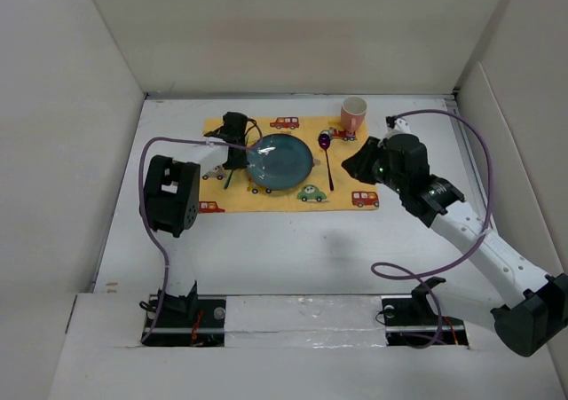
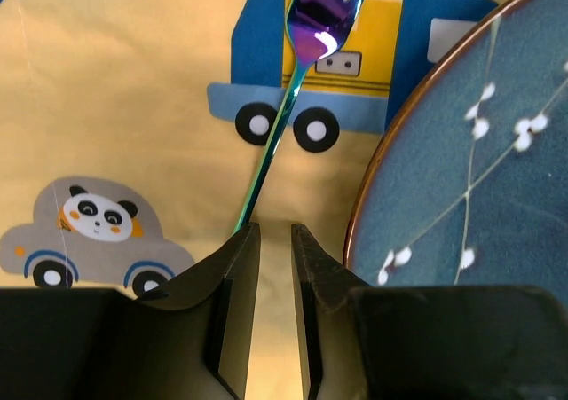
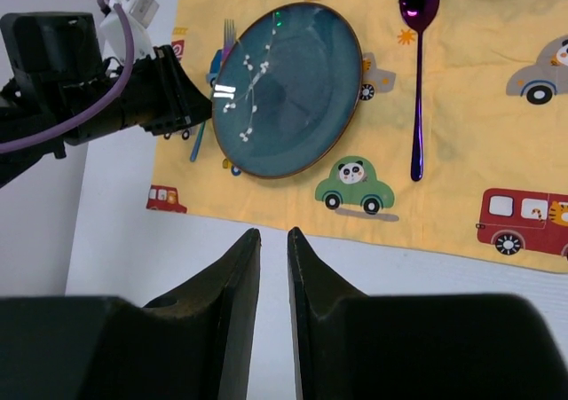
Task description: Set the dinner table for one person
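Observation:
On the white dinner table (image 1: 293, 249) lies a yellow placemat (image 1: 266, 200) printed with cars. A blue plate (image 1: 280, 160) sits at its middle, a purple spoon (image 1: 327, 160) to the right of it, and a pink cup (image 1: 353, 113) at the mat's far right corner. An iridescent fork (image 2: 297, 72) lies on the mat left of the plate (image 2: 479, 152). Its handle runs under the left finger. My left gripper (image 2: 275, 227) hovers low over the middle of the handle, open a little, with only cloth showing in the gap. My right gripper (image 3: 273, 231) is open and empty above bare table near the mat's front edge.
White walls enclose the table on three sides. The left arm (image 3: 106, 98) and its purple cable reach over the mat's left part. The right arm's cable loops over the table's right side (image 1: 479, 152).

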`<state>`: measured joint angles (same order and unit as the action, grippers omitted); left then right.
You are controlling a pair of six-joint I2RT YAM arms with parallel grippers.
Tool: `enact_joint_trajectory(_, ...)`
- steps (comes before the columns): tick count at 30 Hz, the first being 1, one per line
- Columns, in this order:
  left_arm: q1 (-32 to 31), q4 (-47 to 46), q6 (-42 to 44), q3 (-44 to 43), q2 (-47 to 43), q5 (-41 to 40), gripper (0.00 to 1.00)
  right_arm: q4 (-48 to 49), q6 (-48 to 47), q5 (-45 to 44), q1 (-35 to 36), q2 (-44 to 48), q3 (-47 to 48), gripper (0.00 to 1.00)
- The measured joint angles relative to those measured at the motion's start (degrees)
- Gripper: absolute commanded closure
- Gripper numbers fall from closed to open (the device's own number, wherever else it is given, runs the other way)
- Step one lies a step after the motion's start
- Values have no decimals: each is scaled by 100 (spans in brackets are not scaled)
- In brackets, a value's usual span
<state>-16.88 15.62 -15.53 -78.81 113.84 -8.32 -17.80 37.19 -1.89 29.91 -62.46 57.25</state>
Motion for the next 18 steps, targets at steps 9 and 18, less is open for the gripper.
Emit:
enact_joint_trajectory(9,90,-42,96,-382,330,-101,83,-26,-15,44,4,-164,7,76)
enact_joint_trajectory(18,146,-367,116,-129,177,28,88,-83,-28,37,168,-380,101,76)
